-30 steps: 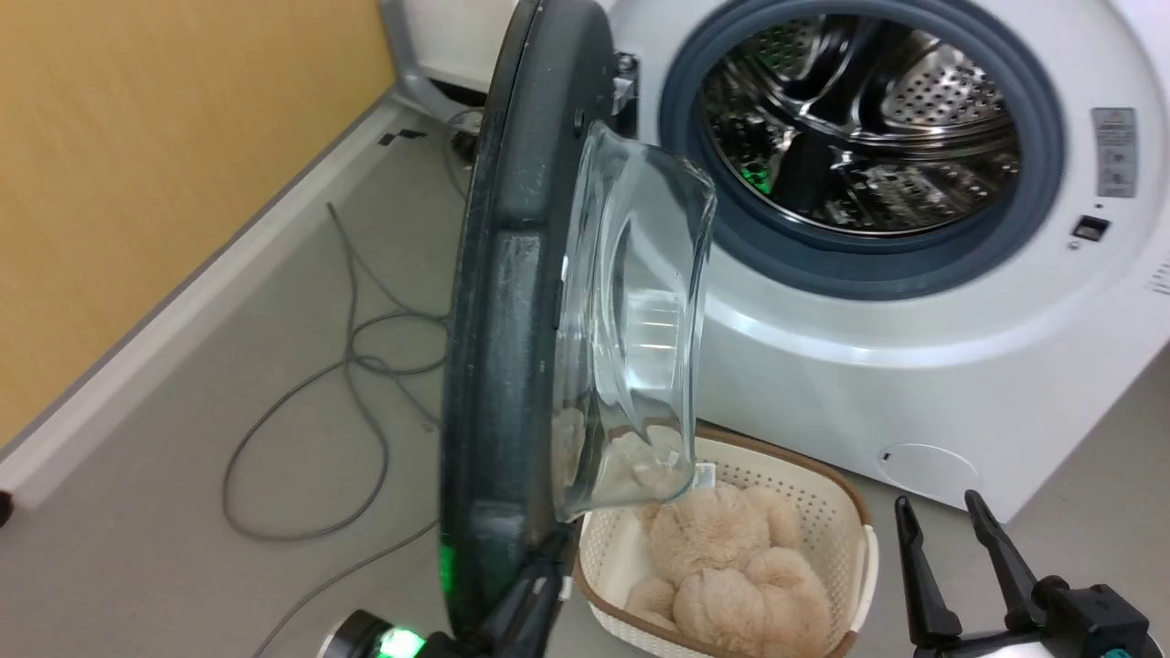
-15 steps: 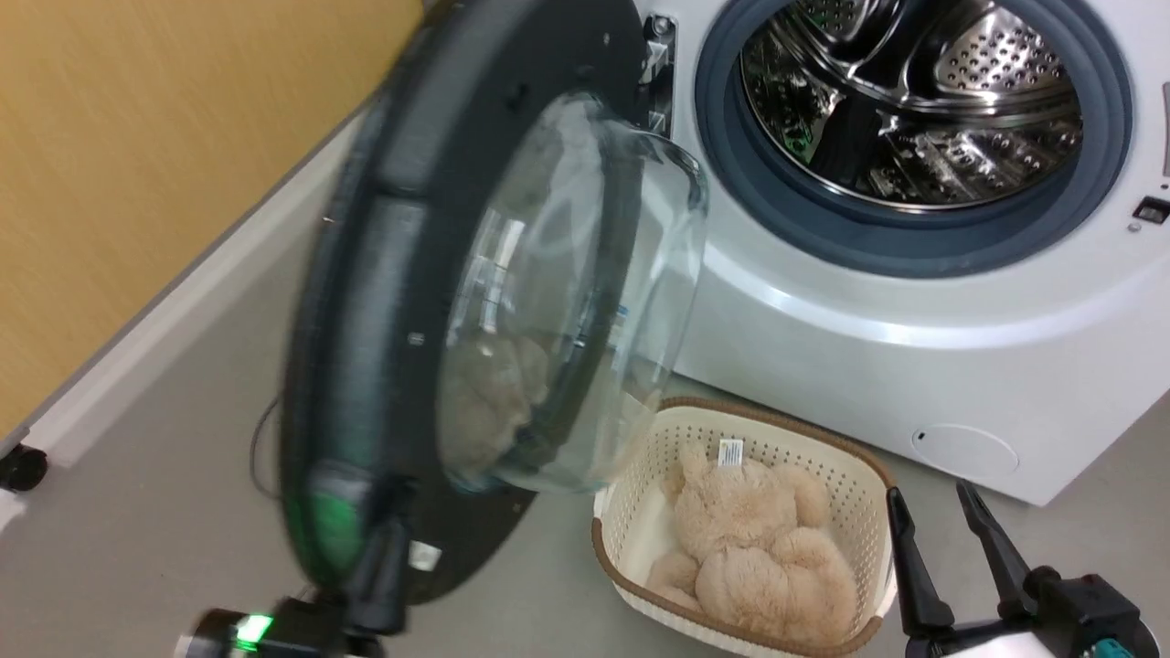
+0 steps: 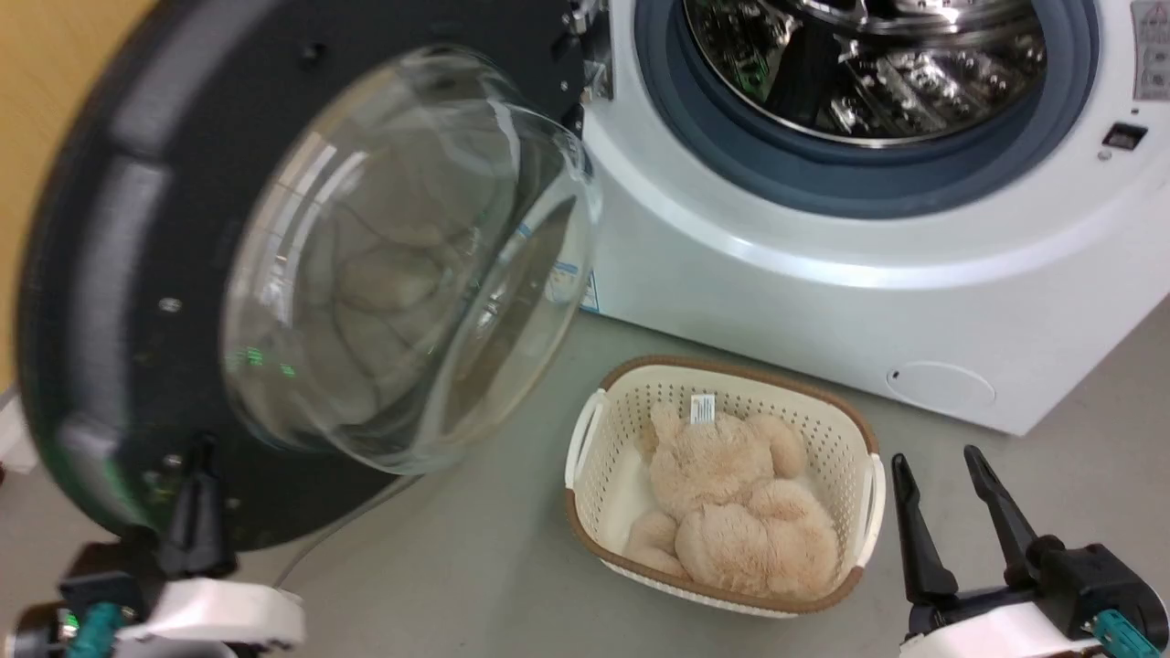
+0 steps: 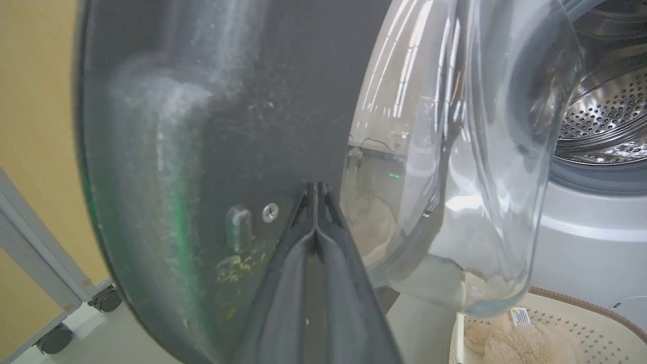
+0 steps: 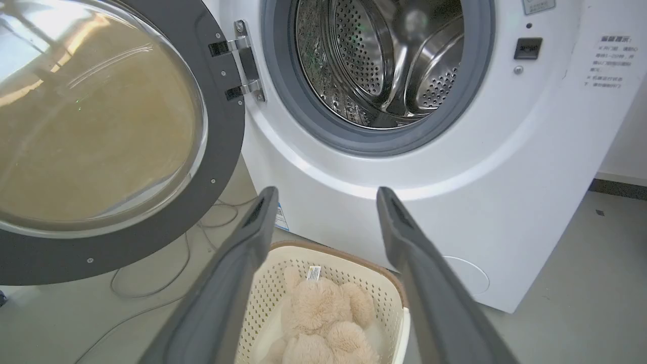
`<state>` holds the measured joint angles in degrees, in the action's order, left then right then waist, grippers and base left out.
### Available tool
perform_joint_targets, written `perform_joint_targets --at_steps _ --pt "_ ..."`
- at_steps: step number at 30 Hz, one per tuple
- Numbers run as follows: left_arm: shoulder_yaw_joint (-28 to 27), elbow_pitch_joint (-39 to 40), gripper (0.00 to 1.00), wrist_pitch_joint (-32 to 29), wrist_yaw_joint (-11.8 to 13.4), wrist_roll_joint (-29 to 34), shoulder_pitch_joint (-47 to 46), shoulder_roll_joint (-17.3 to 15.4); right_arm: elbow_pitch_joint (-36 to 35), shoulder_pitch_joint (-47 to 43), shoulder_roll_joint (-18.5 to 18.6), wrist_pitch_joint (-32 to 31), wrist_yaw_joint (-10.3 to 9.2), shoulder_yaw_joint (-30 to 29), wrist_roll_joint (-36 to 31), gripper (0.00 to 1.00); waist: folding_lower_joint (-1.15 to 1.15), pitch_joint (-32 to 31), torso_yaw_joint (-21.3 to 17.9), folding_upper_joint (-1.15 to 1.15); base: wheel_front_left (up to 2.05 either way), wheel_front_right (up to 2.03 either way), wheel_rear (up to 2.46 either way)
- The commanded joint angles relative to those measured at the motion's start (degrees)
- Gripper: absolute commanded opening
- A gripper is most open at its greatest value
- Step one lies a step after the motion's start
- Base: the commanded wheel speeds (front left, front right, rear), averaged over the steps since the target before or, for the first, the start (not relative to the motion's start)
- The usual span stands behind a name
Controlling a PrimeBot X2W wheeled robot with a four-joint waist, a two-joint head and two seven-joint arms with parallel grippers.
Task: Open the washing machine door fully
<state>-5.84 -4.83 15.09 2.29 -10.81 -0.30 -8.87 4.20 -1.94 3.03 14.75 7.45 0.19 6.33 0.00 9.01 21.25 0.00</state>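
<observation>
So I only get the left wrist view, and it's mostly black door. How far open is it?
Observer: The right wrist view shows the washing machine door swung wide on its hinge, with the drum opening uncovered.
Operator: And the other arm?
Observer: The right end effector hovers open near the basket, holding nothing.
Operator: Anything under the door?
Observer: A grey cable lies on the floor there.

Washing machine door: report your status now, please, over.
Left claw shut, tips against washing machine door. Right claw open, empty. Door wide open. Basket on floor, apart from door.
</observation>
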Motion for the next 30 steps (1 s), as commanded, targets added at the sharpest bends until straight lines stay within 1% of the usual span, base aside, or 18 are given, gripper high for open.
perform_joint_targets --at_steps 1,4,9,17,23,30 --pt "-1.9 -1.4 0.00 -0.1 -0.3 -0.4 -2.1 -0.6 -0.1 1.2 -0.1 0.2 0.03 0.0 -0.6 1.00 0.00 1.1 -0.7 0.00 0.00 0.00 0.00" --pt "-5.1 -3.4 0.00 -0.1 -0.8 -0.9 -4.5 -0.6 -0.2 2.0 0.1 0.2 0.03 0.2 -0.9 1.00 0.00 2.3 -1.4 0.00 0.00 0.00 0.00" --pt "-10.1 -5.9 0.00 -0.1 -0.8 -0.9 -8.1 -0.4 -0.3 3.2 0.7 0.2 0.03 0.6 -1.1 1.00 0.00 3.9 -2.3 0.00 0.00 0.00 0.00" --pt "-17.0 -10.3 0.00 -0.1 -1.8 0.0 -13.0 -2.7 -0.3 4.6 1.2 0.2 0.03 0.5 -1.4 1.00 0.00 5.9 -3.7 0.00 0.00 0.00 0.00" --pt "-20.1 -15.8 0.00 -0.1 -3.6 0.4 -17.4 -4.8 -0.2 5.4 1.4 0.2 0.03 0.5 -1.4 1.00 0.00 6.8 -4.3 0.00 0.00 0.00 0.00" --pt "-23.1 -23.1 0.00 -0.1 -4.8 0.9 -22.3 -6.9 0.0 6.1 1.5 0.2 0.03 0.6 -1.6 1.00 0.00 7.2 -4.9 0.00 0.00 0.00 0.00"
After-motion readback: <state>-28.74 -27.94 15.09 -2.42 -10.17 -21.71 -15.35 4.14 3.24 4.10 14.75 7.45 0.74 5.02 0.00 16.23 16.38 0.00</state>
